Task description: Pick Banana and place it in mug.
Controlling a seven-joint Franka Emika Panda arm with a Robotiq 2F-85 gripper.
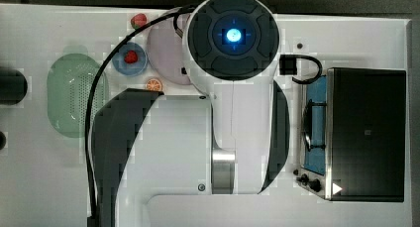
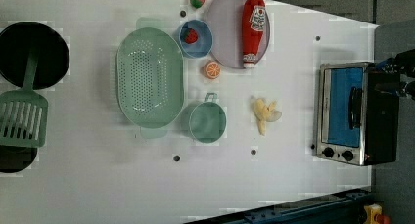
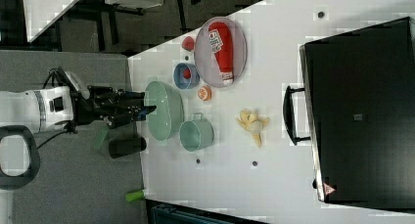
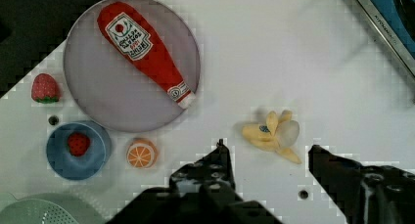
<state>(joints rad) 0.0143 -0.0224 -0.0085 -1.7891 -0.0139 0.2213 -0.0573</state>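
The pincer (image 4: 266,158) hangs high above the bench (image 2: 293,185) with its fingers (image 4: 215,165) spread apart and nothing between them. The banana (image 2: 265,114) lies free on the bench, partly peeled with loose flaps, between the mug (image 2: 207,121) and the toaster oven (image 2: 350,114), and apart from both. The mug stands upright and empty, just beside the green basket (image 2: 149,77).

The main risks, as I judge them:

- The banana is a splayed, uneven shape. If the fingers close on a peel flap rather than the body, the fruit could twist or slip out on the lift.
- In the wrist view the banana sits a little off the midline between the fingers, so a straight descent could land one finger on top of it and push it aside.
- The banana looks about as long as the mug is wide. Released flat, it could bridge the rim or tip off onto the bench; going in end-first seems safer.
- The mug is light and close to the basket, with the orange slice (image 2: 212,69) near it. A low approach could knock the mug or catch its handle stub.
- A drop aimed slightly off could put the banana in the basket instead.
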